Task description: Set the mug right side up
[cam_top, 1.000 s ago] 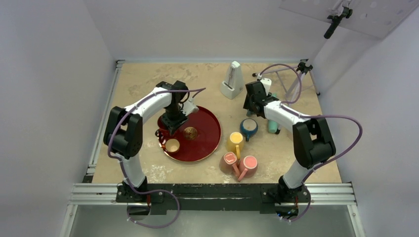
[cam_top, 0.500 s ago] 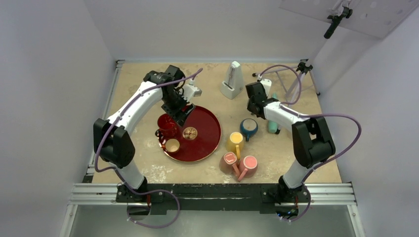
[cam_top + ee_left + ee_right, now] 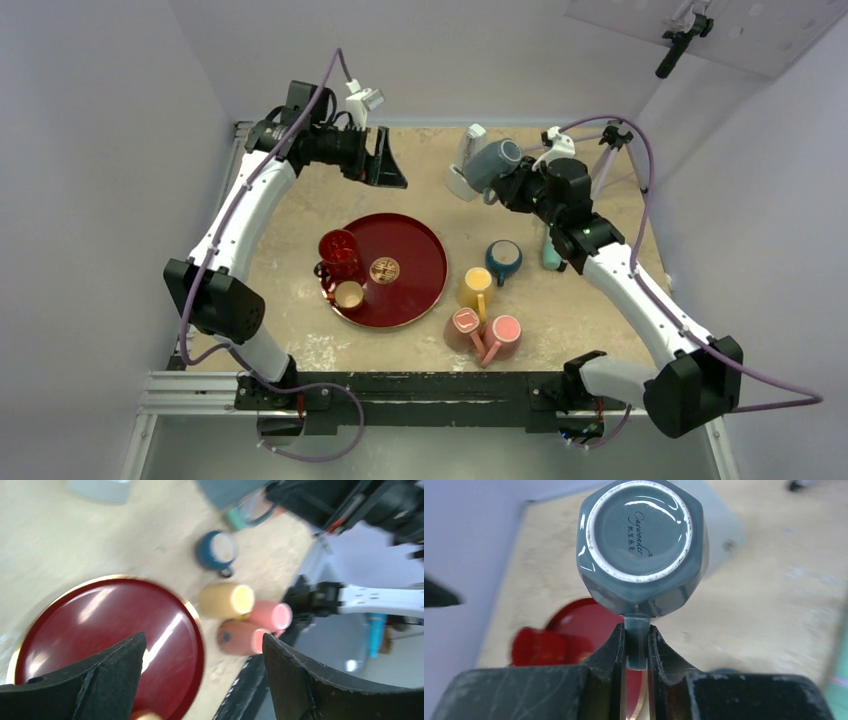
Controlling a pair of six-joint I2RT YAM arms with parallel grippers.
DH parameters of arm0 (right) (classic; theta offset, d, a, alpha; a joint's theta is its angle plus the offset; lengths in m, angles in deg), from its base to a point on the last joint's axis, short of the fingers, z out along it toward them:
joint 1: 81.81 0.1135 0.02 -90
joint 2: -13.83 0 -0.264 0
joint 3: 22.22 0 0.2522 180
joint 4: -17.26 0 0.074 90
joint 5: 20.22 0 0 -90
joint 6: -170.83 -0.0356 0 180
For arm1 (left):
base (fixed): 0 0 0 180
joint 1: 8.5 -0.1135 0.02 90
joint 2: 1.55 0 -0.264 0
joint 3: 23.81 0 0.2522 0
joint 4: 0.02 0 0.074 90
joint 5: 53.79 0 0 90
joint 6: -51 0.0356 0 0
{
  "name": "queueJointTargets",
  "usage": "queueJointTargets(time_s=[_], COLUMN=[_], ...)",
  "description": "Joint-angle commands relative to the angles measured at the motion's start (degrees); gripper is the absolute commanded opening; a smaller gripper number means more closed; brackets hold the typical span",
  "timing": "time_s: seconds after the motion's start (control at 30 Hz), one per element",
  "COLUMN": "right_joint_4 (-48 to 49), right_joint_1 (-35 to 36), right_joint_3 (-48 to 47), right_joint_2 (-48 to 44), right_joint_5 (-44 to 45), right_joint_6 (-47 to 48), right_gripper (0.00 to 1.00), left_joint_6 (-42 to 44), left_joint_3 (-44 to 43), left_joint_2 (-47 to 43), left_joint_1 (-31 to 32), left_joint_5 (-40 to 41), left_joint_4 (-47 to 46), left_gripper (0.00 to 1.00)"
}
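The mug is of grey-blue glazed ceramic, with a faceted body. Its round base has a white unglazed ring and a small dark script printed inside it. I hold it in the air by its handle, which is pinched between the two fingers of my right pincer. The base looks straight at my wrist camera, and the mouth is hidden on the far side. Seen from above, the mug hangs tilted over the far part of the table, not touching it
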Motion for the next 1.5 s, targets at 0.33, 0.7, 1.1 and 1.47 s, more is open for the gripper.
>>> queueJointTargets(time_s=[0.33, 0.7, 1.1, 1.47], right_joint_4=[38.51, 41.33, 29.47, -2.18], right_joint_1=[3.12, 4.86, 5.95, 6.02], right_joint_3=[0.11, 0.66, -1.58, -5.83], right_joint_2=[-1.95, 0.68, 9.11, 8.84], right_joint_5=[-26.6, -25.78, -26.79, -3.16], right_joint_6=[-22.8, -25.55, -16.24, -0.91], right_gripper=[0.0, 0.0, 0.25, 0.96], left_joint_6=[-31.75, -37.83, -28.7, 14.31], left_joint_3=[-1.27, -2.6, 0.04, -1.37], left_joint_2=[3.39, 4.07, 2.56, 7.44], left_joint_1=[3.0, 3.27, 2.65, 8.82], left_joint_5=[-22.13, -23.45, -15.27, 31.03], left_joint_4=[-31.17, -37.08, -25.02, 7.4], left_gripper=[0.9, 0.69, 0.0, 0.0])
